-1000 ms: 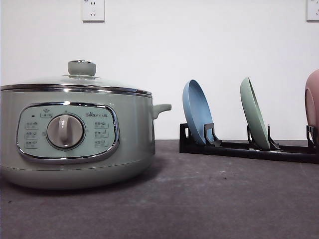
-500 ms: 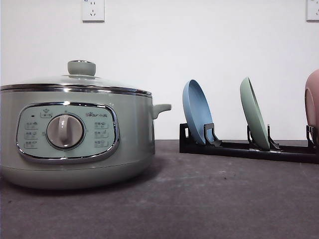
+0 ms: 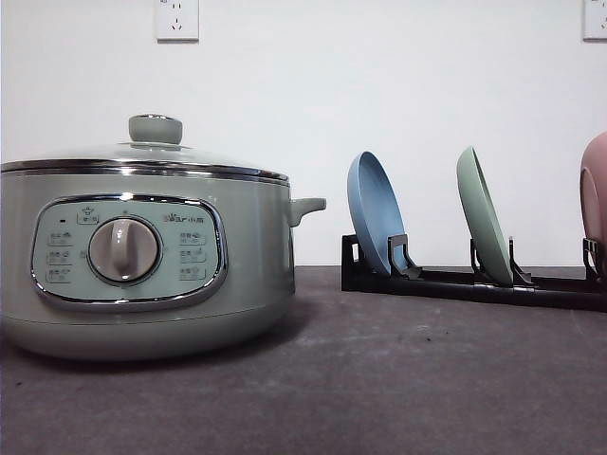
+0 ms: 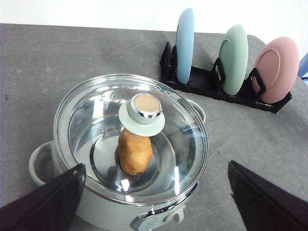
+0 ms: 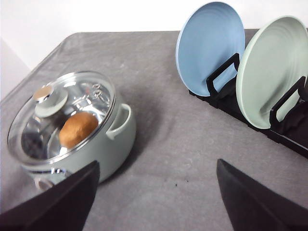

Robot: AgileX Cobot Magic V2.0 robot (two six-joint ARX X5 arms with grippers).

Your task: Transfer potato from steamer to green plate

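1. Large round pale sage-green electric steamer (image 3: 142,261) sits at left of the front view on the dark grey table (image 3: 398,379), glass lid with green knob (image 3: 156,129) on.
2. Oval orange-brown potato (image 4: 135,151) lies inside the steamer, under the lid, seen through the glass; also visible at (image 5: 78,129).
3. Shallow round pale mint-green plate (image 3: 484,227) stands on edge in the black rack (image 3: 474,282), right of centre in the front view, between the round blue plate (image 3: 375,216) and the round pink plate (image 3: 595,204).
4. Left gripper (image 4: 154,204): dark fingers at the lower corners, spread apart, holding nothing, above the steamer.
5. Right gripper (image 5: 159,202): fingers apart, empty, over bare table between steamer and rack.
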